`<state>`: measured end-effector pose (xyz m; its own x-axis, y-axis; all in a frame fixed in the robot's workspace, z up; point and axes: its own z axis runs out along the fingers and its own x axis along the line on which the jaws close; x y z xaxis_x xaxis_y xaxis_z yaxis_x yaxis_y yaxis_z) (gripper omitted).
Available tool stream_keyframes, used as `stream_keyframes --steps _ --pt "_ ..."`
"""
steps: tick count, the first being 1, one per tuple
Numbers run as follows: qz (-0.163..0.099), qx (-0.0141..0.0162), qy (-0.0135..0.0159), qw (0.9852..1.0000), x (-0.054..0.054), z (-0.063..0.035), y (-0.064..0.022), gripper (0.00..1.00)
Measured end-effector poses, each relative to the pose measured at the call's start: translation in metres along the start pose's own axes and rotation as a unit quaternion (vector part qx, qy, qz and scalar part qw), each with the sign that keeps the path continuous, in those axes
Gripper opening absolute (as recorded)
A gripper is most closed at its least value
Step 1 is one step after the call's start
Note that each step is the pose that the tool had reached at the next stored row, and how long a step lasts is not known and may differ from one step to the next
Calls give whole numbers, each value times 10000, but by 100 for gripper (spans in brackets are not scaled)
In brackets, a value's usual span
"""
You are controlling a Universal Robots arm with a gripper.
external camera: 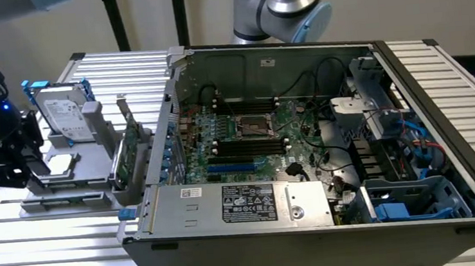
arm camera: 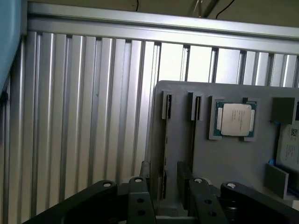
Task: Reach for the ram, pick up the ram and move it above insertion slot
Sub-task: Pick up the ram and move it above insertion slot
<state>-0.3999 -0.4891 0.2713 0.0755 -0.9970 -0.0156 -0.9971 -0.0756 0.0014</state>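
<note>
Seen from the wrist: gripper (arm camera: 165, 169) with jaws part open, pinching nothing. In line with the gap between the two black fingers (arm camera: 142, 189): the ram (arm camera: 164, 182), standing edge-on in a narrow slot of the grey holder (arm camera: 224, 158). So thin from this angle as to read as little more than a dark line with a hint of green. Near the fingertips, clear of both sides, with grey holder visible in between. Lower down, in view between the fingers: the near end of the ram and of its slot. Just beside it, a second slot (arm camera: 195, 112) of the same kind; hard to say whether filled. Further along the holder, a processor chip (arm camera: 235, 119) lying flat in a square recess. At the frame edge, cut off: a labelled corner of the hard drive (arm camera: 290, 149).

At the exterior view's left: gripper low over the near end of the holder, on the ribbed tabletop (external camera: 50, 252), with the holder's near slots largely in view beside its dark bulk. Behind, upright: the hard drive, then a green expansion card (external camera: 127, 152) next to the open computer case (external camera: 316, 245). Inside the case, long black memory slots (external camera: 248, 146), well apart from the gripper. Arm (external camera: 282, 0) cut off by the top edge, another stretch of it by the left edge.
</note>
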Motion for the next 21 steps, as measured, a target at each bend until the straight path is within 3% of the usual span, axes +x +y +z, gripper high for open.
stream_keyframes --steps 21 --pt "0 2 -1 10000 0 382 -1 37"
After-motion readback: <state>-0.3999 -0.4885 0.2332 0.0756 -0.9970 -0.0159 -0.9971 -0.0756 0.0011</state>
